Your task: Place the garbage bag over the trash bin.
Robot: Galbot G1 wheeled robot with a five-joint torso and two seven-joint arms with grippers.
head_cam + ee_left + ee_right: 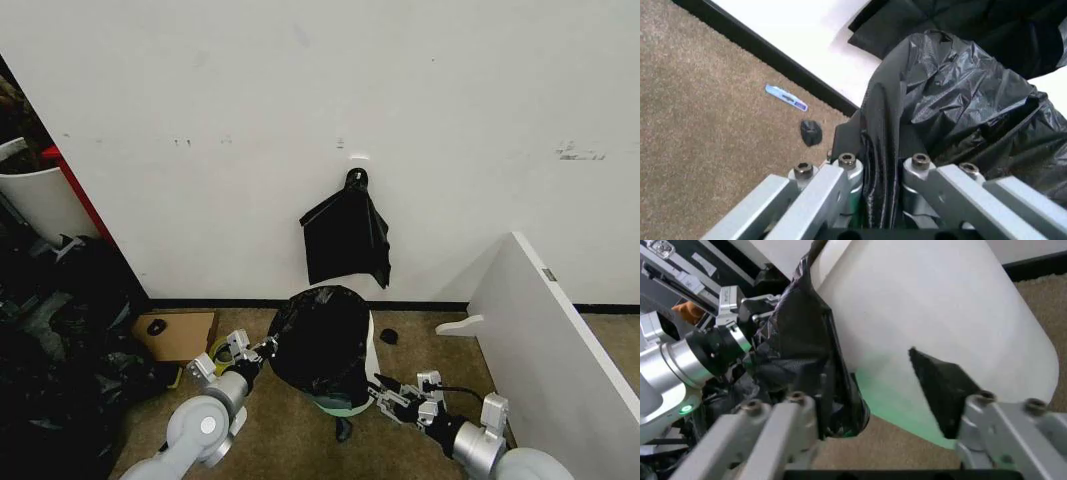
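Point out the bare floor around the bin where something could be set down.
Free: carpet between the trash bin and the leaning white board, apart from one small dark object. Crowded: the dark sacks and cardboard on the left, and both grippers, left and right, by the garbage bag.

You see garbage bag [953, 105]: thin glossy crinkled black plastic. Trash bin [933, 315]: smooth matt cream plastic. Left gripper [881, 172]: brushed metal. Floor [707, 125]: rough brown carpet.
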